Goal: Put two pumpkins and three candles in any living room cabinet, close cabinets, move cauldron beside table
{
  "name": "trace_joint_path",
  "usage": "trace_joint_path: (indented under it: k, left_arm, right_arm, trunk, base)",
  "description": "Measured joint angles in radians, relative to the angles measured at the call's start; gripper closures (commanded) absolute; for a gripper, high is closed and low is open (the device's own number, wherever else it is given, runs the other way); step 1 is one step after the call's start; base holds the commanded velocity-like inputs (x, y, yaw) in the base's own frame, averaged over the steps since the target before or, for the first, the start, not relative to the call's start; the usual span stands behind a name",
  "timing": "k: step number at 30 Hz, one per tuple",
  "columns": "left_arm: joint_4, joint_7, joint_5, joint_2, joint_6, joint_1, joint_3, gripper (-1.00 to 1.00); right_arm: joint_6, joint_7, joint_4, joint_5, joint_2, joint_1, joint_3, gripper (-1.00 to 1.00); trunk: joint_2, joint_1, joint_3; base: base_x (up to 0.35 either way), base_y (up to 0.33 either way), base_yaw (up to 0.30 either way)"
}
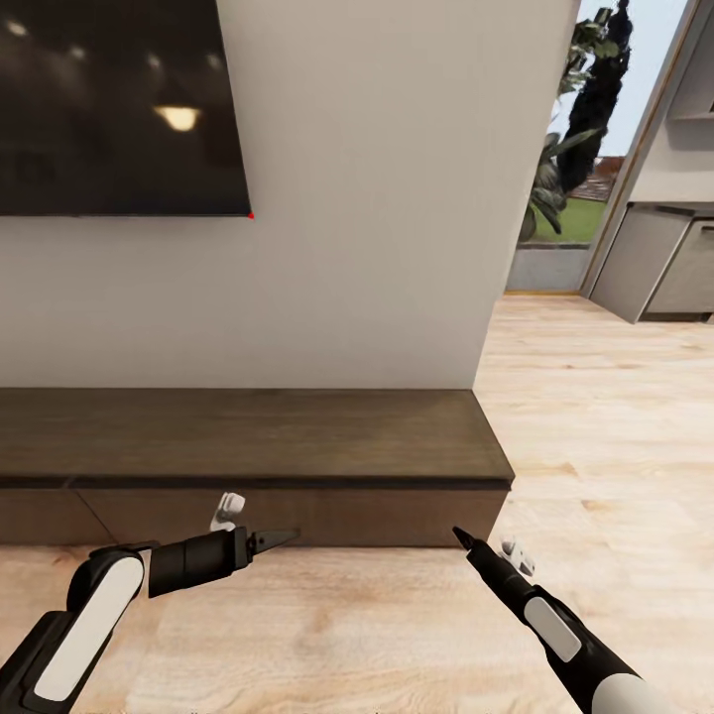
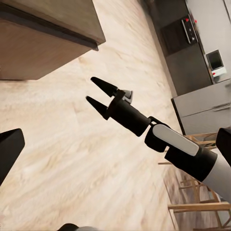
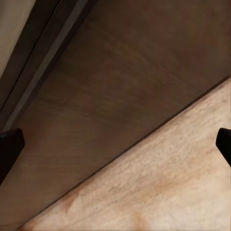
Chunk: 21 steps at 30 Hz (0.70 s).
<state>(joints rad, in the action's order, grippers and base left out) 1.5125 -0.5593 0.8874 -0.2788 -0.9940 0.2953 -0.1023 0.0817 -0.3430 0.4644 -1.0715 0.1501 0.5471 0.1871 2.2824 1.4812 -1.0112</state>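
The long, low cabinet (image 1: 248,441) of dark brown wood grain is sitting against a plain white wall, its flat drawer fronts shut flush, below a glossy black television (image 1: 119,104). Pale plank flooring (image 1: 397,635) is stretching in front of it. The left gripper (image 1: 283,538) is pointing its tapered black fingers sideways along the drawer front; whether they are apart cannot be told. The right gripper (image 2: 98,93) is hovering near the cabinet's end, its pointed black fingers spread apart, showing the smooth drawer face (image 3: 125,91) between them.
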Motion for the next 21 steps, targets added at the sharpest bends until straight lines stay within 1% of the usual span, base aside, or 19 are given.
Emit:
trace_joint_path:
  k: [6,9,10,11,14,16,21]
  left_arm:
    - [-0.001,0.000,0.002,-0.001,0.000,0.000,0.002,-1.00]
    - [-0.002,0.000,0.002,-0.002,0.000,0.000,0.002,-1.00]
    - [-0.002,0.000,0.002,-0.003,0.000,0.000,0.002,-1.00]
    - [-0.002,0.000,0.002,-0.002,0.000,0.000,0.002,-1.00]
    - [-0.002,0.000,0.003,-0.002,0.000,0.000,0.001,-1.00]
    - [-0.002,-0.001,0.003,-0.003,-0.001,0.000,0.001,-1.00]
    - [-0.002,-0.002,0.005,-0.002,-0.001,0.000,0.001,-1.00]
  right_arm:
    - [-0.007,-0.022,0.000,-0.003,0.000,0.000,-0.003,-1.00]
    - [0.003,-0.098,0.000,-0.005,0.001,0.000,-0.005,-1.00]
    - [0.005,-0.111,-0.001,-0.006,0.001,0.000,-0.005,-1.00]
    - [0.016,-0.139,-0.001,-0.015,0.001,0.000,-0.005,-1.00]
    - [0.042,-0.164,0.000,-0.063,0.002,0.000,-0.006,-1.00]
    - [0.059,-0.168,0.000,-0.102,0.002,0.000,-0.007,-1.00]
    - [0.068,-0.165,-0.001,-0.156,0.002,0.000,-0.008,-1.00]
  trunk:
    - [0.042,0.023,-0.019]
    - [0.063,0.035,-0.028]
    - [0.070,0.038,-0.031]
    - [0.077,0.042,-0.034]
    - [0.098,0.054,-0.044]
    - [0.112,0.061,-0.050]
    - [0.147,0.081,-0.066]
  base:
    - [0.000,0.000,0.000]
    - [0.000,0.000,0.000]
    - [0.000,0.000,0.000]
    - [0.000,0.000,0.000]
    - [0.000,0.000,0.000]
    - [0.000,0.000,0.000]
    - [0.000,0.000,0.000]
